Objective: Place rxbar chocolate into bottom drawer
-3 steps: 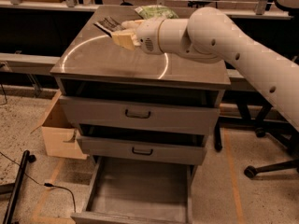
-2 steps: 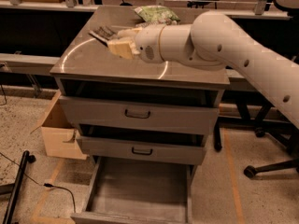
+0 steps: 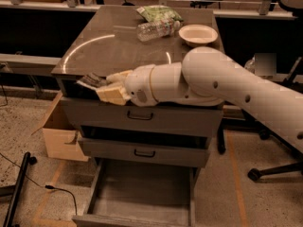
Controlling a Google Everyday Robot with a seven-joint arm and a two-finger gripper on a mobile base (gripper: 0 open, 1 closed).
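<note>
Camera view: the claw point(image 3: 106, 86) hangs at the front left edge of the grey worktop point(image 3: 113, 48), its pale yellowish fingers pinching the rxbar chocolate point(image 3: 91, 82), a flat dark bar with pale markings. Below, the bottom drawer point(image 3: 142, 193) stands pulled out, plain grey inside. At the back of the smooth worktop lie a green snack bag point(image 3: 158, 13), a clear plastic bottle point(image 3: 156, 30) and a round white bowl point(image 3: 198, 33). A cardboard box point(image 3: 59, 136) sits on the speckled floor beside the cabinet.

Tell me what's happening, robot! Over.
Gripper shut on rxbar chocolate, at cabinet front edge. Bottom drawer open below. Nothing seen blocking.
</note>
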